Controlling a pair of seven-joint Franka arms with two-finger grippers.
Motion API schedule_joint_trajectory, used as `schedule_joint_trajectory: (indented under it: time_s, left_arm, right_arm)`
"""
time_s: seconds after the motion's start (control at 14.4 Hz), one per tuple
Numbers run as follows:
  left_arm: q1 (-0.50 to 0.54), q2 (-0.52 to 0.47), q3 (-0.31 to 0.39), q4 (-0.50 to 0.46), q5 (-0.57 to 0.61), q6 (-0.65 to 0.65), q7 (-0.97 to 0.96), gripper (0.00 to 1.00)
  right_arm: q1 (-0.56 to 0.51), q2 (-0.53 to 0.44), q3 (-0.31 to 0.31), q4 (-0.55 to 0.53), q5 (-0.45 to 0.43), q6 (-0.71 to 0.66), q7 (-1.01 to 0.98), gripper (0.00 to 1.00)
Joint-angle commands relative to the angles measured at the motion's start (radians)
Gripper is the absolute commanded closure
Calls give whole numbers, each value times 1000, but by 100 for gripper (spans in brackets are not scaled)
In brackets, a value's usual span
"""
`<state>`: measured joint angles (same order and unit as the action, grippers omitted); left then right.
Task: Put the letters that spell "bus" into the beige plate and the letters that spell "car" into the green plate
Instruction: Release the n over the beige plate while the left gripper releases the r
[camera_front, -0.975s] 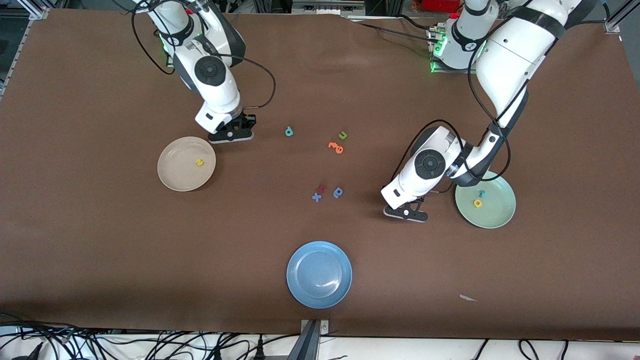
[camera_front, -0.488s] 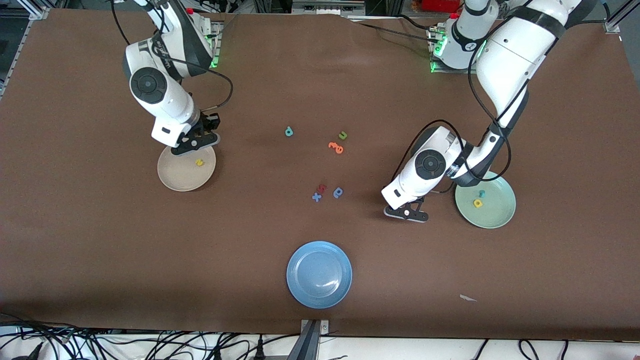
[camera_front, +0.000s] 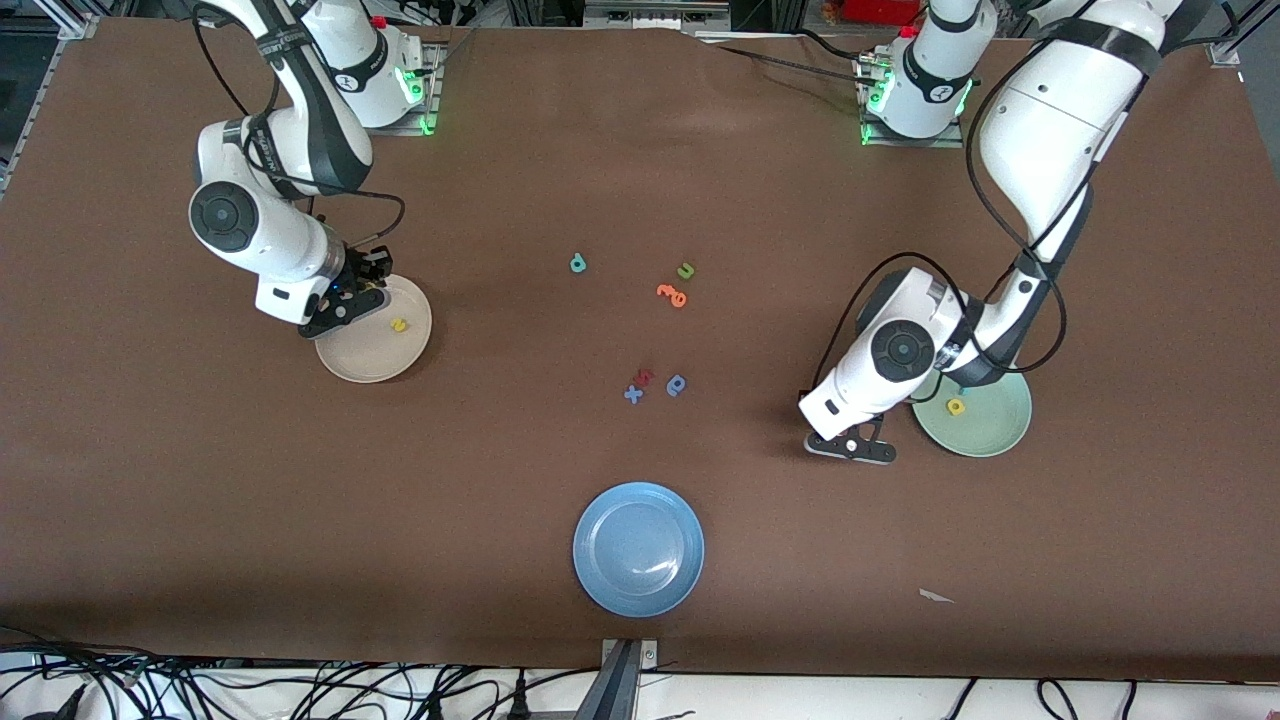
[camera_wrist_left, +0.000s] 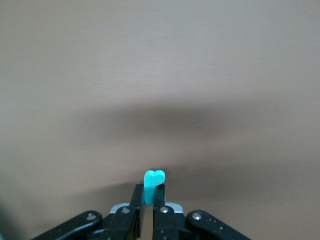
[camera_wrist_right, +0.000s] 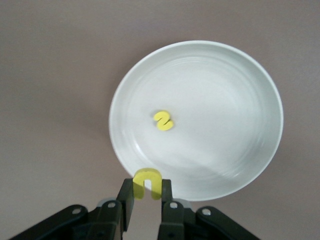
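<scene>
Two grippers were busy, each pinching a tiny foam letter. The right gripper (camera_front: 345, 308) hung over the rim of the beige plate (camera_front: 370, 355), at about ten o'clock on that plate in the front view. It was clamped on a yellow u (camera_wrist_right: 146, 182), whose arch stuck up between the fingers. A yellow s (camera_front: 399, 325) lay in the plate, toward three o'clock from its centre.

At the left arm's end, the left gripper (camera_front: 850, 447) was low over the bare tabletop (camera_front: 500, 450), just off the green plate (camera_front: 990, 420) at about nine o'clock. Its fingers were closed tight on a teal letter (camera_wrist_left: 154, 182), seen edge-on in the wrist view, so its shape could not be read. A yellow a (camera_front: 955, 407) rested in the green plate, toward nine o'clock from the middle.

Mid-tabletop, another teal letter (camera_front: 578, 264) lay alone. The orange letters (camera_front: 672, 295) sat at its four o'clock, with the green u (camera_front: 685, 270) just at their one o'clock. Nearer the front camera lay the red letter (camera_front: 645, 376) and the blue letters (camera_front: 677, 385). The blue plate (camera_front: 638, 548) sat at their six o'clock, well apart.
</scene>
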<state>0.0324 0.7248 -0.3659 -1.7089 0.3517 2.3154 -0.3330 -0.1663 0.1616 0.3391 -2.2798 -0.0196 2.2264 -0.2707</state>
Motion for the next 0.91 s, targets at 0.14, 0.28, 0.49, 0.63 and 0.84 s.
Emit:
schedule_joint_trajectory:
  time_s: [0.14,0.28,0.49,0.63,0.84]
  left_arm:
    - [124,-100,-25,-15,23,-157,199,100]
    - [176,-133,-27,-31,23,-207,294,100]
    - [260,-169,-30,-61,23,-290,452,100]
    - [270,-170,-30,-61,23,-365,480,100]
    - [271,-165,-28,-44,23,-369,474,5]
  right_arm:
    - [-52,127,-29,5,4,163,-97,100]
    - [-52,134,-31,6,4,173,-90,86]
    - [-50,130,-29,5,9,167,-77,32]
    - [-48,118,-28,5,10,159,-45,0]
    - [-33,92,3,6,12,119,72,0]
